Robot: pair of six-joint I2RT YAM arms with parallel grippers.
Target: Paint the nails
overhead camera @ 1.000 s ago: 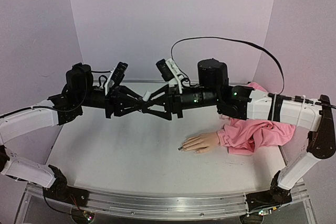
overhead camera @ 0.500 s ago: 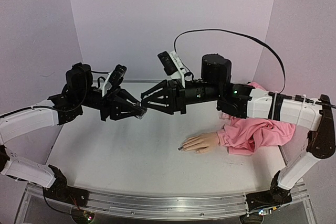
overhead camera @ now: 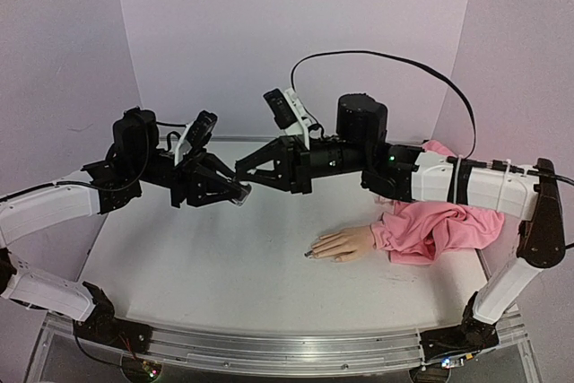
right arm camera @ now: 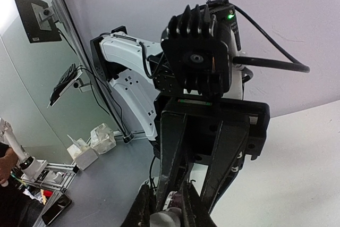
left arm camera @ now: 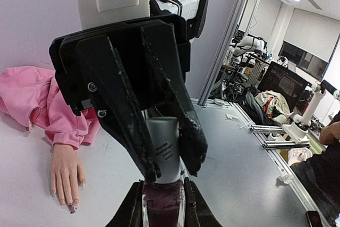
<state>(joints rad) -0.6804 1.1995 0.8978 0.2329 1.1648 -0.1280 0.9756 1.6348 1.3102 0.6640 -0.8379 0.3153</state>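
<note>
A small polish bottle of dark purple liquid is held above the table, and my left gripper is shut on its glass body. My right gripper faces it from the far side and is shut on the bottle's pale grey cap. In the top view the two grippers meet tip to tip over the table's left middle. The mannequin hand lies flat to the right, palm down, in a pink sleeve. Its nails look dark at the fingertips.
The pink sleeve bunches up at the table's right side under my right arm. A black cable arcs above that arm. Purple walls enclose the back and sides. The aluminium rail runs along the near edge.
My right gripper has shut onto the bottle's cap, from open a second ago. It shifted slightly left and up. The left gripper kept its hold on the bottle.
</note>
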